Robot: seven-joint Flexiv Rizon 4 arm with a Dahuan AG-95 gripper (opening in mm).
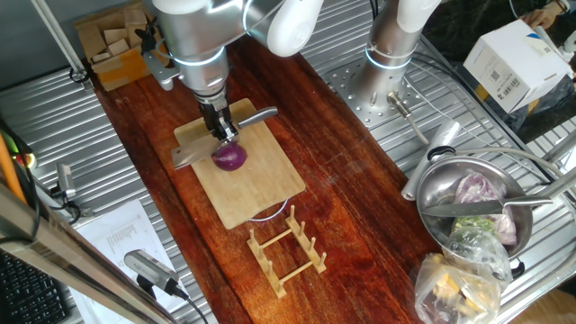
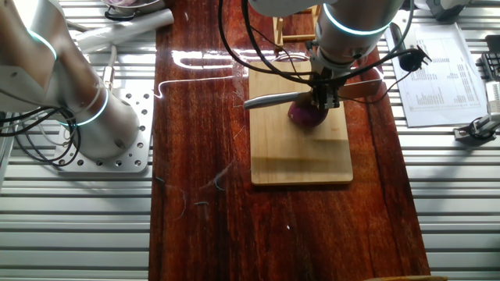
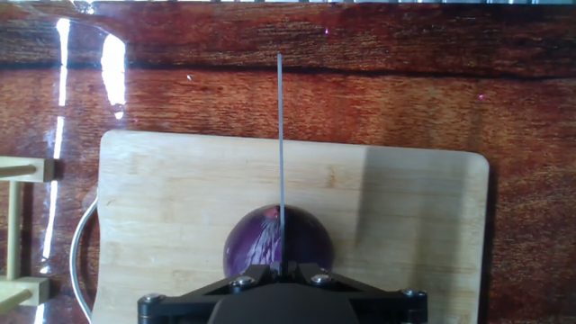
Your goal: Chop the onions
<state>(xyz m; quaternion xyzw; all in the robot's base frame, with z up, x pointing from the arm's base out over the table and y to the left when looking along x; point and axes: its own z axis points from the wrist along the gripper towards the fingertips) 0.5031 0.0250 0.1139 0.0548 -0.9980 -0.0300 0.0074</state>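
Nearest the hand camera is the black gripper, filling the bottom edge of its view. Its fingers are clamped on a knife, so the jaws stand narrow around the blade near the handle. The thin blade runs straight ahead from the fingers, edge down, across the middle of the red onion and on toward the far edge of the board. From the fixed views the knife lies nearly level, its long axis slanting across the board, the steel end sticking out past the onion. The blade touches the onion's top; how deep it sits cannot be told.

The onion is small, round and glossy dark purple, with pale streaks showing where the blade meets it. It has no clear long axis. It rests on the bamboo cutting board, near the middle of the board's width, toward the gripper's end. The board lies on a dark red wooden table.
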